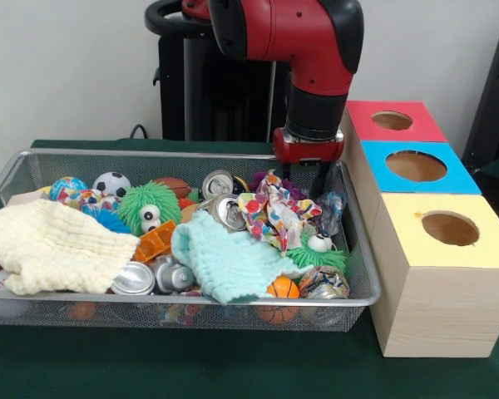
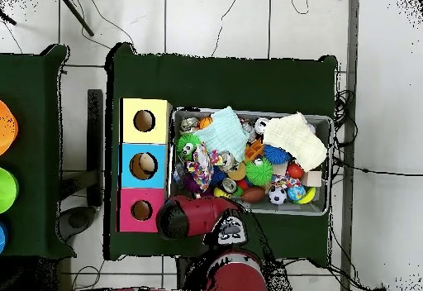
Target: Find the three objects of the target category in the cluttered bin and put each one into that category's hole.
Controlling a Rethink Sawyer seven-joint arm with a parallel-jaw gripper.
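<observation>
Bench (image 1: 233, 374) has dark green cloth, white wall behind, tiled floor (image 2: 215, 23) underneath. Bin (image 1: 359, 274) is packed; fingers (image 1: 316, 184) dip inside, wide open.

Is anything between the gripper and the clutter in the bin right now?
Nothing visible. The gripper reaches into the bin near its far rim, at the end beside the boxes, with only open air down to the patterned cloth below.
</observation>
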